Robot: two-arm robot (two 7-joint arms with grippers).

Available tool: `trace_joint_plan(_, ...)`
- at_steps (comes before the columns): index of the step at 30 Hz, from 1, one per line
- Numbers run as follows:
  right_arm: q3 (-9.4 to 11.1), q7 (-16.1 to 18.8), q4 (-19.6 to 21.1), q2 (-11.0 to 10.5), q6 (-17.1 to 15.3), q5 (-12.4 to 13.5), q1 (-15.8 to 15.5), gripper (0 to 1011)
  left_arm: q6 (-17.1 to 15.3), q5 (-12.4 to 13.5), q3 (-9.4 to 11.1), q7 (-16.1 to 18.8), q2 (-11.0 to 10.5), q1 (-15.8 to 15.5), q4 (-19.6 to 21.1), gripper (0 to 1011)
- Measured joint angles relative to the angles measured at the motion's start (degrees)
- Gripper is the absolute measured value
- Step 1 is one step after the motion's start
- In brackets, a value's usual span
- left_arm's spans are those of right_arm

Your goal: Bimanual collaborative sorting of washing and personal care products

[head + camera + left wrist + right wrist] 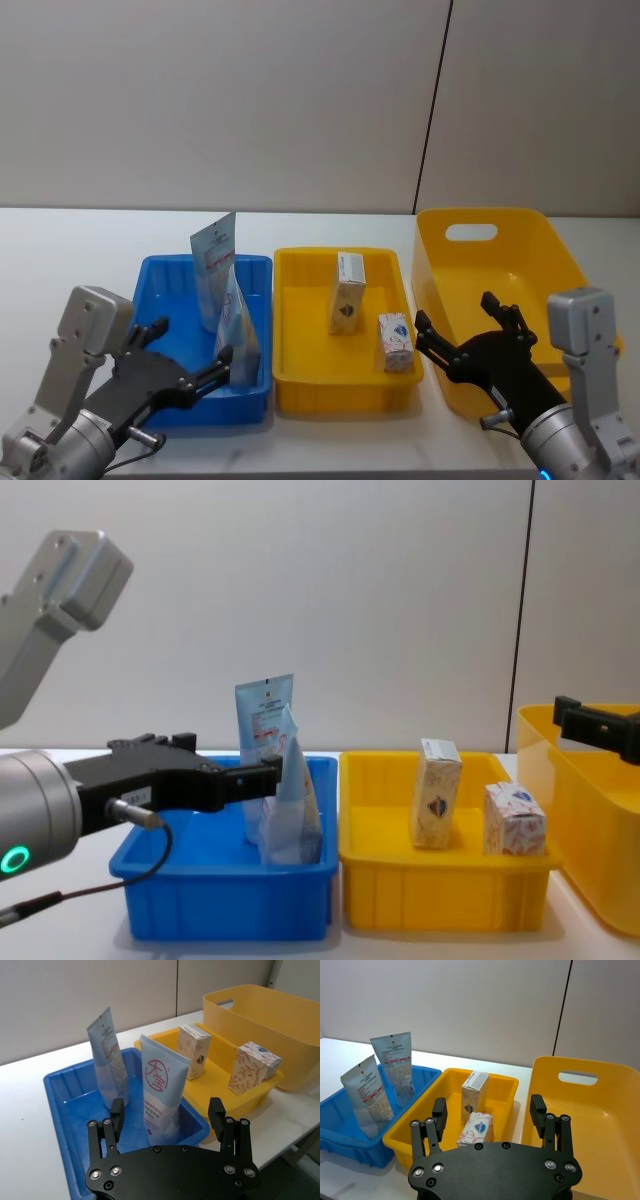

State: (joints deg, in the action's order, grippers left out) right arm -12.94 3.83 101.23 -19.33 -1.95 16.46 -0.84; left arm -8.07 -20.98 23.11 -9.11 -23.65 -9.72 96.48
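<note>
Right edge of surface: deep yellow bin (560, 250), nothing visible inside. Left side: blue tray (160, 275) with two tubes (213, 265) upright. Between them: yellow tray (300, 310) with two cartons (347, 290). Left gripper (195, 345) spread, near front tube, holding nothing. Right gripper (455, 315) spread, empty, at bin's near rim. Looks not yet sorted; next, probably grasp the front tube with the left gripper.

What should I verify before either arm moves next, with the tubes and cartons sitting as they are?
1. Left pincer open, holding nothing: ok.
2. Right pincer open, holding nothing, by the big yellow bin: ok.
3. Near tube and far tube standing in the blue tray: ok.
4. Back carton and front carton upright in the small yellow tray: ok.
5. Left pincer clear of near tube: cannot tell.
</note>
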Motion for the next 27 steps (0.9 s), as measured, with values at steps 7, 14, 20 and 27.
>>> trace_joint_plan(7,0.0,0.0,0.0,0.0,0.0,0.0,0.0,1003,-1.4,-1.1,0.8,-2.8,1.2,-2.4,-2.9,1001)
trace_joint_plan(14,0.0,0.0,0.0,0.0,0.0,0.0,0.0,1003,-2.5,-1.6,1.8,-5.2,3.0,-5.7,-6.9,1001)
trace_joint_plan(20,0.0,0.0,0.0,0.0,0.0,0.0,0.0,1003,-3.2,-1.8,2.6,-6.8,4.6,-8.5,-10.6,1001)
trace_joint_plan(27,0.0,0.0,0.0,0.0,0.0,0.0,0.0,1003,-3.7,-1.6,3.2,-7.9,6.2,-11.0,-14.2,1001)
